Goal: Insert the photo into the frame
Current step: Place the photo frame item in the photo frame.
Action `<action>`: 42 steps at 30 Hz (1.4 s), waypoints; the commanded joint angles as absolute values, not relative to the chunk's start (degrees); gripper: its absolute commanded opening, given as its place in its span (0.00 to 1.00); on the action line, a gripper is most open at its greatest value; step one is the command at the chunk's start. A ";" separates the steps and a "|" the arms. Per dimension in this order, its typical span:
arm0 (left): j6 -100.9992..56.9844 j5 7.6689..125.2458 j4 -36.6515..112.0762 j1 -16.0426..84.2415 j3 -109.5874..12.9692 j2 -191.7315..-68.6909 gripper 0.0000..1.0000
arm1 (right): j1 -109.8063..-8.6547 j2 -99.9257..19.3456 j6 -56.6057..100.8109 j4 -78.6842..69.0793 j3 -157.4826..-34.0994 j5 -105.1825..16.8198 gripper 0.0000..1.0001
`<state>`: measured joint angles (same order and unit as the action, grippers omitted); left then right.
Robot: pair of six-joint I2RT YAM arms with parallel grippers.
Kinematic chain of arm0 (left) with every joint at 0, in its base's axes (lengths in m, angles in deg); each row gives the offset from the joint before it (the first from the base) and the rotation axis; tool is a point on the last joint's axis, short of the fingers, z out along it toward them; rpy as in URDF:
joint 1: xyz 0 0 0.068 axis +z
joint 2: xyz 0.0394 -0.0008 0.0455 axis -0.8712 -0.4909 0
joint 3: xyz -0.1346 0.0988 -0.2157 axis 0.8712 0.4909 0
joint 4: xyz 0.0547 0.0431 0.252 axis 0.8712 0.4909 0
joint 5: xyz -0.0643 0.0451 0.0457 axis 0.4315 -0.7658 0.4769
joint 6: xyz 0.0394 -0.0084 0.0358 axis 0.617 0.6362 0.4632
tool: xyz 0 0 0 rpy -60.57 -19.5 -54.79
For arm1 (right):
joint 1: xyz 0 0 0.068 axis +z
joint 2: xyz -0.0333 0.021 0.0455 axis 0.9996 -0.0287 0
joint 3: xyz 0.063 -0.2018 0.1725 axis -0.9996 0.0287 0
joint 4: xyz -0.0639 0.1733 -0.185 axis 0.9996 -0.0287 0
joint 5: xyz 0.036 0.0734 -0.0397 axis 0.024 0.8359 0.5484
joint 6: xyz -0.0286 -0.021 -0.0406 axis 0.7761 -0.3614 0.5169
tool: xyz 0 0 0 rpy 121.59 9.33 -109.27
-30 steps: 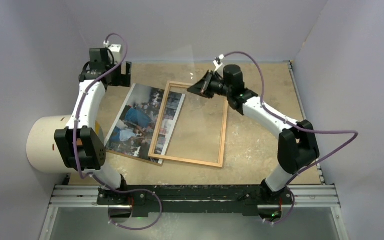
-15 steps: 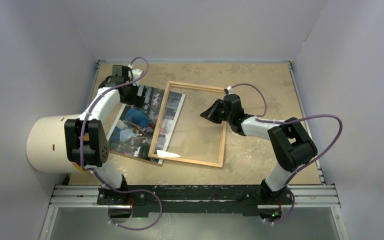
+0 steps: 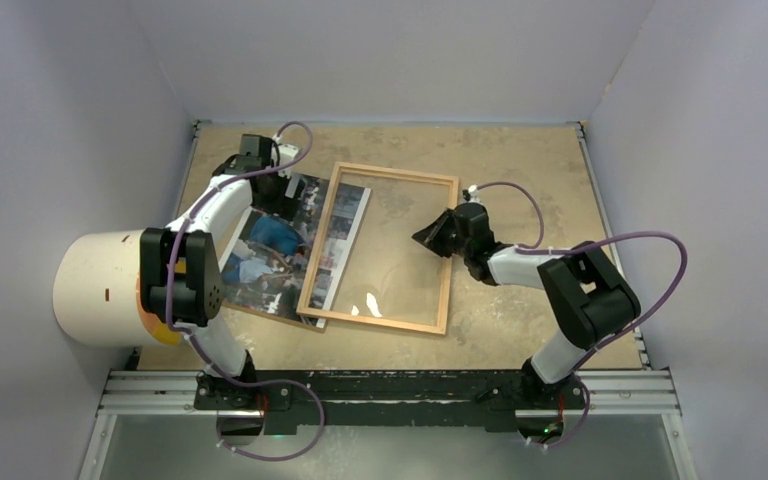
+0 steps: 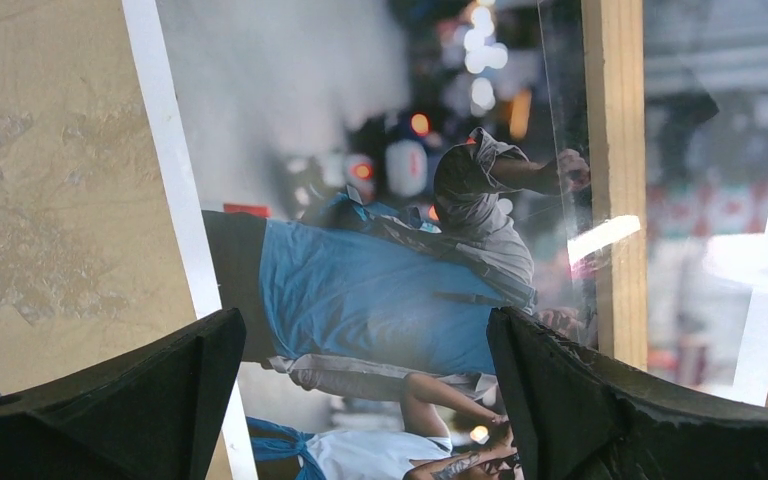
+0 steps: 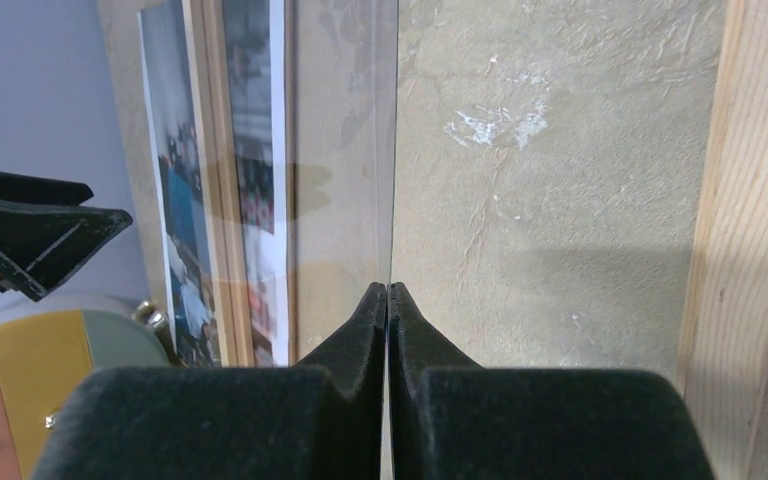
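Now, left of centre, the photo (image 3: 270, 245) lies flat, its right edge under the frame's (image 3: 400, 173) left side. My left gripper (image 4: 360, 340) gapes above it; my right gripper (image 5: 390, 290) is pinched on the edge of the glass (image 3: 390, 250). Light, floppy, slick, I judge: grip its free upper-left border.

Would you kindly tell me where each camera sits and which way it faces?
Top external: fixed overhead at the near edge, looking down on the table, photo and frame; left arm and right arm show.
Left wrist: low over the photo, looking down; its open left claw shows.
Right wrist: above the frame, looking down between its rails; its shut right claw shows.
Shared: both wrist views catch photo and frame moulding.
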<state>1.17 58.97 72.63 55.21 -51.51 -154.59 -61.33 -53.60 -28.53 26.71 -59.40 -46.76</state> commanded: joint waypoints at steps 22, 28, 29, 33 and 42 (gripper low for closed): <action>2.32 59.06 69.43 53.74 -49.15 -156.22 0.99 | -62.89 -49.15 -30.50 33.24 -55.88 -51.05 0.00; 2.49 59.01 68.72 53.74 -48.41 -156.36 0.98 | -62.87 -49.84 -31.21 34.55 -55.41 -51.06 0.00; 2.55 58.85 68.47 53.74 -48.26 -156.52 0.98 | -62.91 -49.78 -31.33 34.89 -55.14 -51.23 0.00; 2.71 58.37 67.72 53.61 -47.52 -157.33 0.98 | -62.87 -49.08 -31.65 36.12 -53.75 -51.73 0.00; 2.84 58.32 66.57 53.22 -46.29 -158.82 0.97 | -62.87 -48.68 -30.42 47.37 -50.79 -49.71 0.00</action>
